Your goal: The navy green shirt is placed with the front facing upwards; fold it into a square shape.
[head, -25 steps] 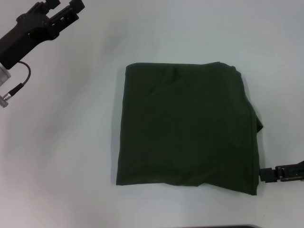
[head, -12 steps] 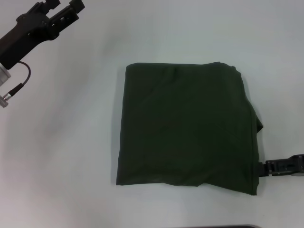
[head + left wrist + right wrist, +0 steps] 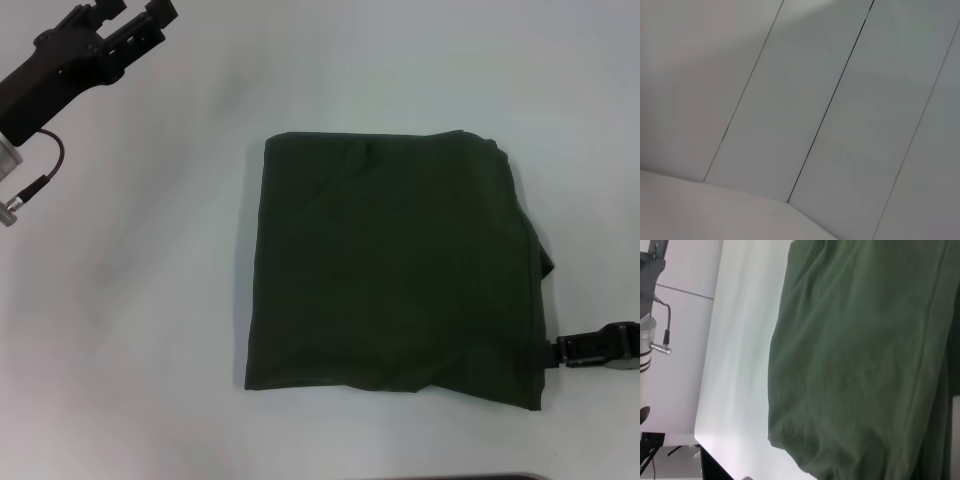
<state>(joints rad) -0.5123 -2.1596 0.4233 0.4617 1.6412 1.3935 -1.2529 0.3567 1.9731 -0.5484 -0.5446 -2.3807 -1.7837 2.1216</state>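
In the head view, one navy green shirt (image 3: 395, 270) is lying folded into a rough square on the white table (image 3: 150, 330), with bare surface showing all around it. The right gripper (image 3: 552, 353) is sitting against its near right edge and the left gripper (image 3: 140, 20) is hanging far left; the left is wide open, but whether the right is apart or together cannot be told. The left wrist view is showing only pale wall panels (image 3: 840, 125), and the right wrist view is showing the shirt (image 3: 860, 360) spreading across the table (image 3: 740, 365).

Matt, softly creased cotton-like navy green shirt (image 3: 395, 270), smooth matt white table (image 3: 150, 300)
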